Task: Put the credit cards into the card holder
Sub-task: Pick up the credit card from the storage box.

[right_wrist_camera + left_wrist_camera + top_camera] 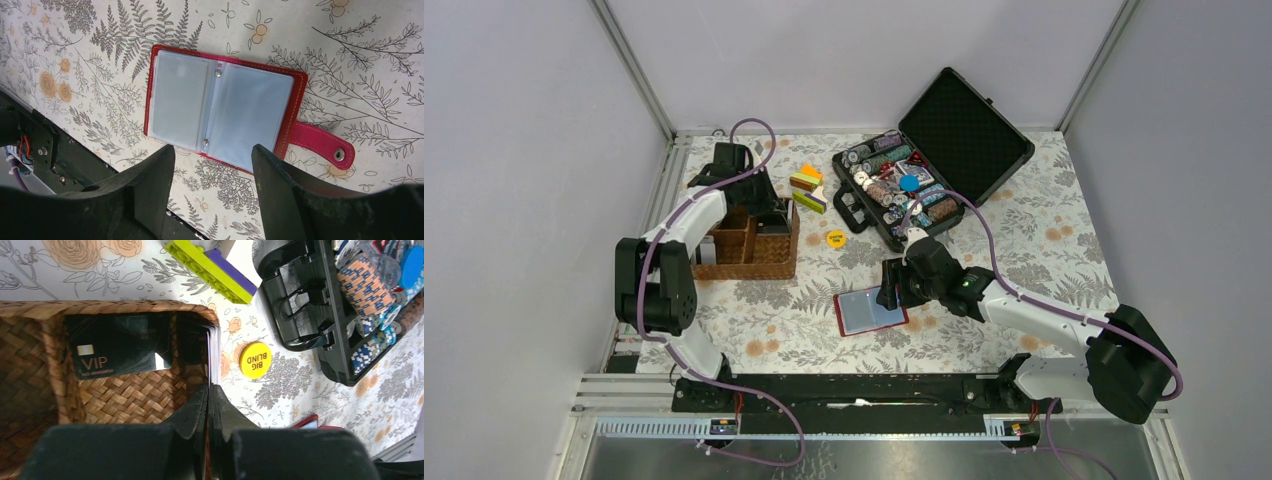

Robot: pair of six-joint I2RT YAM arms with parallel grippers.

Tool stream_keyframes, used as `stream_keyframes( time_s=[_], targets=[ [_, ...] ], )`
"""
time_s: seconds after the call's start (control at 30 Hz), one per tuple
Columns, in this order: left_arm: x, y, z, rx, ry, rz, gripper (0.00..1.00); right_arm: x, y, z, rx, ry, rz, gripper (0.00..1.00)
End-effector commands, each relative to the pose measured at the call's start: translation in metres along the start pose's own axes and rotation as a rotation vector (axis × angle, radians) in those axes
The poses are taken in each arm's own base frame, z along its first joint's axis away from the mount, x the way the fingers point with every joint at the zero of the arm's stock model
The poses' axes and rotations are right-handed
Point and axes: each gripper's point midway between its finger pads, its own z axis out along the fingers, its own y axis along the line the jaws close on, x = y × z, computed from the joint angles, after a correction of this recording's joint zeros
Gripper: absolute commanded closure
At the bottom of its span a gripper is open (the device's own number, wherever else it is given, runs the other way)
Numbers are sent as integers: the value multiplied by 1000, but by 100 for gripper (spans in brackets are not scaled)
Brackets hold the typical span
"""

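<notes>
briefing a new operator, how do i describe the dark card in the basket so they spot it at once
Find the brown woven wicker basket on the left of the floral-print table. Inside is a black rectangular plastic card. Unlike the pale cards standing on edge beside it, it bears a silver chip and the letters VIP.

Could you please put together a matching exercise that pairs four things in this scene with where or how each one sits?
Things:
1. black VIP card
2. red wallet
3. yellow chip
4. right gripper

Places or states:
A. lying spread open on the table
B. inside the basket
C. open, above the wallet
D. on the table between the basket and the black case

Pairs: 1-B, 2-A, 3-D, 4-C
</notes>
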Motion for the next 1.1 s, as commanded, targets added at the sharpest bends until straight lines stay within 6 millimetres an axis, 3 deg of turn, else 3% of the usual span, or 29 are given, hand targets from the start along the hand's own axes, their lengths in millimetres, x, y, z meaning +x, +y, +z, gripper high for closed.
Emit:
stream_keyframes(
  time_s=[0.0,0.17,0.4,0.53,0.67,0.77,0.9,1.07],
  targets=[
    [-20,-13,-20,10,-82,57,100,-5,0,-2,-3,-17,11,35],
    [-28,-6,-33,-51,-140,77,100,-6,-1,-4,2,-31,9,35],
    [-44,0,-68,-148,-243,132,100,-19,-3,-16,32,-80,-10,34],
    [-48,1,-102,-209,-308,157,100,-30,-13,-25,103,-115,-33,31],
    [-49,1,-147,-263,-411,175,100,-45,-10,-37,116,-148,-69,23],
    [-41,-18,-174,-197,-441,190,100,-58,2,-47,73,-178,-83,18],
    [-18,-60,-195,19,-410,206,100,-72,26,-58,-43,-208,-104,13],
    [38,-119,-200,384,-210,274,100,-88,61,-79,-266,-234,-139,9]
  ],
)
